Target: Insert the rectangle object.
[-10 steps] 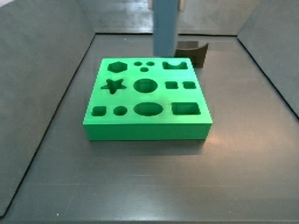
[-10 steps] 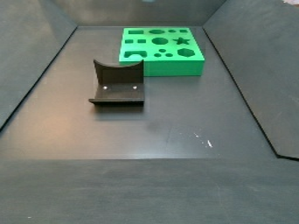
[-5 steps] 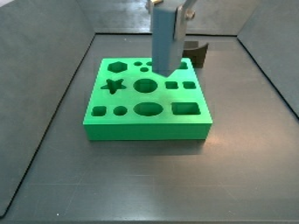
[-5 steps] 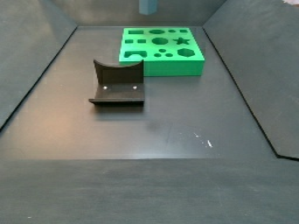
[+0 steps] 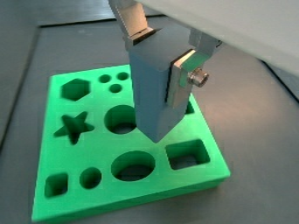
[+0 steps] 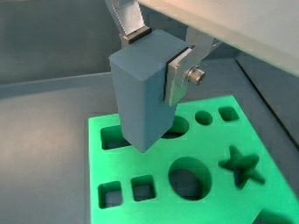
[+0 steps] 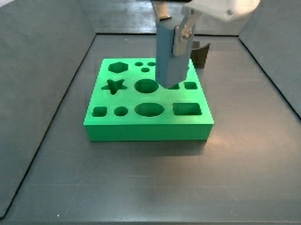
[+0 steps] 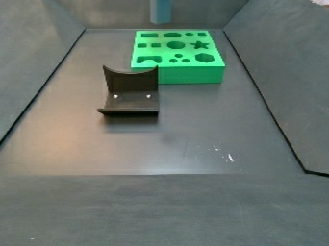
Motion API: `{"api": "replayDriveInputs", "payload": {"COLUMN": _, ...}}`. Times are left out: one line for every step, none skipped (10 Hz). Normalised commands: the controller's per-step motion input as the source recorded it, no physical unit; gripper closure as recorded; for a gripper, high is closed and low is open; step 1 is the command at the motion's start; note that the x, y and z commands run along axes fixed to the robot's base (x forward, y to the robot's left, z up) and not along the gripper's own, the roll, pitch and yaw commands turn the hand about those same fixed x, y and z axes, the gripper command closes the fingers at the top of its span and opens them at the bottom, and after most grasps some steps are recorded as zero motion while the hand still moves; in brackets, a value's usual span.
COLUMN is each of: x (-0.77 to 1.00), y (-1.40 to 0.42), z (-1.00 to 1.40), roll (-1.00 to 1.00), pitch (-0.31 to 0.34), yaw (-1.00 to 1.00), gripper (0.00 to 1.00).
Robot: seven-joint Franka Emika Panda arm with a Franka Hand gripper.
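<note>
My pincer [image 5: 163,52] is clamped on the rectangle object [image 5: 159,92], upright above the green board [image 7: 118,119], its lower end just over the square holes [image 7: 174,86] in a side view. Pickup is done; lining up and pushing in remain.

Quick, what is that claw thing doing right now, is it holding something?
Gripper: shut on the rectangle object, holding the blue-grey bar upright above the green board, its lower end near the holes.

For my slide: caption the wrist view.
Gripper holds blue-grey rectangular bar upright over green shape board.
</note>
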Motion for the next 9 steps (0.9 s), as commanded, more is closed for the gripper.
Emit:
{"api": "replayDriveInputs", "payload": {"x": 0.12, "y": 0.0, "z": -0.25, "roll": 0.0, "pitch": 0.0, "yaw": -0.97, "gripper": 1.0}}
{"api": "replayDriveInputs", "payload": {"x": 0.07, "y": 0.0, "z": -0.25, "roll": 0.0, "pitch": 0.0, "yaw": -1.0, "gripper": 1.0}}
{"api": "replayDriveInputs", "payload": {"x": 0.01, "y": 0.0, "z": -0.24, "roll": 0.0, "pitch": 0.0, "yaw": -1.0, "gripper": 1.0}}
{"api": "replayDriveInputs", "payload": {"x": 0.0, "y": 0.0, "z": -0.2, "roll": 0.0, "pitch": 0.0, "yaw": -1.0, "gripper": 1.0}}
{"api": "replayDriveInputs", "payload": {"x": 0.0, "y": 0.0, "z": -0.2, "roll": 0.0, "pitch": 0.0, "yaw": -1.0, "gripper": 1.0}}
{"api": "replayDriveInputs", "payload": {"x": 0.0, "y": -0.01, "z": -0.17, "roll": 0.0, "pitch": 0.0, "yaw": -1.0, "gripper": 1.0}}
{"api": "replayDriveInputs", "payload": {"x": 0.25, "y": -0.08, "z": -0.09, "roll": 0.0, "pitch": 0.0, "yaw": -0.82, "gripper": 1.0}}
{"api": "replayDriveInputs", "payload": {"x": 0.44, "y": -0.18, "z": -0.13, "roll": 0.01, "pitch": 0.031, "yaw": -0.56, "gripper": 1.0}}
{"api": "replayDriveInputs", "payload": {"x": 0.4, "y": -0.23, "z": -0.07, "roll": 0.15, "pitch": 0.131, "yaw": -0.31, "gripper": 1.0}}
